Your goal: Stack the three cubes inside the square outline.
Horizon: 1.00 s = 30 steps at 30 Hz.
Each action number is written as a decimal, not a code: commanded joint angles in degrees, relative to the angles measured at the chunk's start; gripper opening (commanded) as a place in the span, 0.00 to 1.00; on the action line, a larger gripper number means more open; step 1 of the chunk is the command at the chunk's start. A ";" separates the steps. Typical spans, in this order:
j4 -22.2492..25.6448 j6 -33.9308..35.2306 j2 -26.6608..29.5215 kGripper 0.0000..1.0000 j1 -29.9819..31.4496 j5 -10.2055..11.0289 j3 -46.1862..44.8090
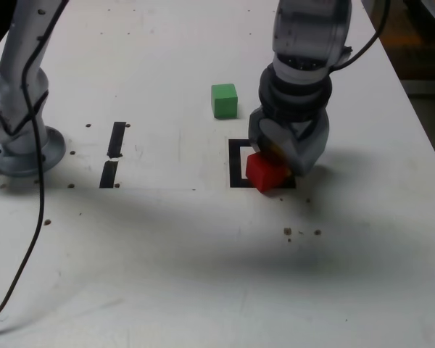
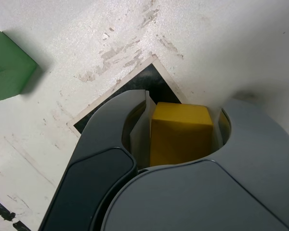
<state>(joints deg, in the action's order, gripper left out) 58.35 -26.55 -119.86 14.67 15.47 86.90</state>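
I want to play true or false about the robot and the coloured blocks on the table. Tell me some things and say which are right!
1. The gripper is shut on the yellow block. True.
2. The green block is inside the black square. False: it sits on the bare table, beyond the square and apart from it.
3. The red block is at the black square, right under the gripper. True.
4. The green block is stacked on the red block. False: nothing green is on it; the green block stands alone.
5. Two short black tape strips lie toward the exterior view's left. True.
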 commanded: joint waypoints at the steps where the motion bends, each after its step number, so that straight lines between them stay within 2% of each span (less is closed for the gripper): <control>1: 0.32 0.25 0.46 0.15 0.11 -0.01 0.91; 6: 1.96 0.63 1.38 0.15 0.12 0.19 3.10; 15: 9.03 2.15 3.51 0.15 -2.18 1.65 10.24; 23: 14.44 2.94 3.97 0.15 -8.31 1.03 15.31; 30: 15.87 4.59 4.15 0.15 -13.73 -0.58 15.73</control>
<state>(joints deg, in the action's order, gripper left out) 74.18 -22.06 -116.14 1.08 15.02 102.16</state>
